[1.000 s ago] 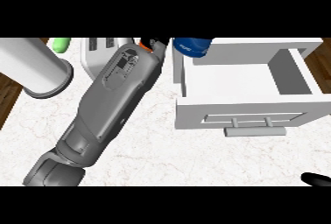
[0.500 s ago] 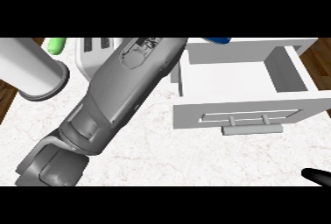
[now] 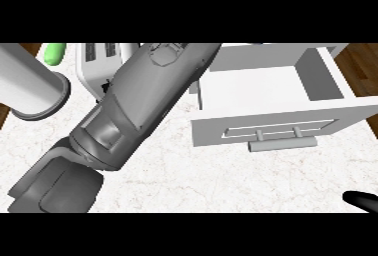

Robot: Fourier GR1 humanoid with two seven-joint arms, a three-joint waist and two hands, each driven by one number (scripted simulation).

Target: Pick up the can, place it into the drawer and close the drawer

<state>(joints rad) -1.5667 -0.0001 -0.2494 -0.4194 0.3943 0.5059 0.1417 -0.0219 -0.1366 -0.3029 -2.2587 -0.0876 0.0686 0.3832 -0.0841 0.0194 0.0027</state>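
Left forearm (image 3: 140,105) farther up — nearer the drawer (image 3: 332,120).

White marbled counter (image 3: 221,180) bears an open drawer (image 3: 255,92), a white cylinder (image 3: 29,85) and a slotted box (image 3: 100,60).

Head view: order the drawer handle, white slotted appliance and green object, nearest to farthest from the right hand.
From the right hand, lower right:
1. drawer handle, right of centre
2. white slotted appliance, upper left
3. green object, top left corner
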